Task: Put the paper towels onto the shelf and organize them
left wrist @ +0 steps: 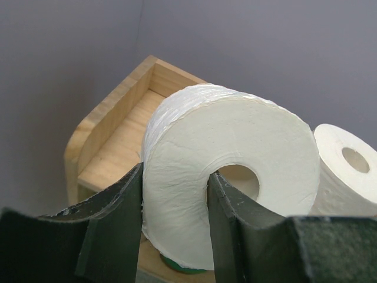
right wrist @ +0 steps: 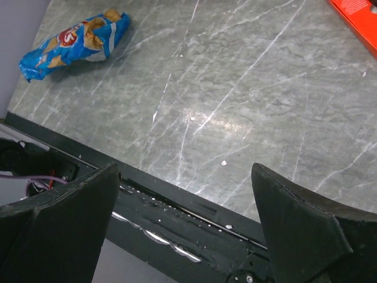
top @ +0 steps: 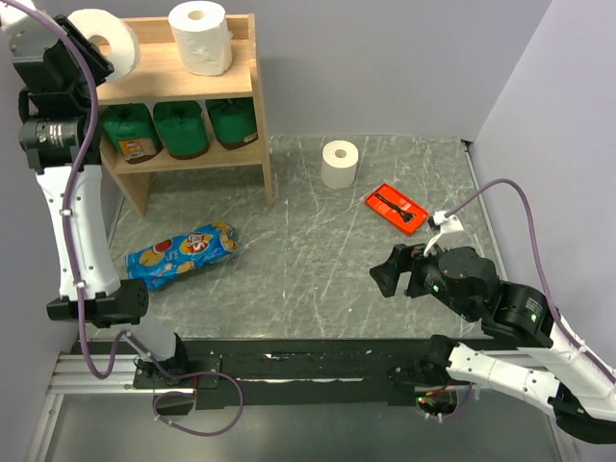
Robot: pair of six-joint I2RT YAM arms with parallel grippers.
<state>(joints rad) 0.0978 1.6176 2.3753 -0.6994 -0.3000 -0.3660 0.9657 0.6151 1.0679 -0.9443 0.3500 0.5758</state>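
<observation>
Your left gripper (left wrist: 174, 227) has its jaws pinching the wall of 1 white paper towel roll (left wrist: 235, 171), 1 jaw outside and 1 in the core, over the left end of the shelf (left wrist: 112, 130) top. Your right gripper (right wrist: 185, 224) hangs above the bench (right wrist: 235, 88), jaws spread.

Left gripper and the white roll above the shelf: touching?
Touching. The left wrist view shows the left gripper shut on the roll, both fingers pressed against its paper with no gap.
</observation>
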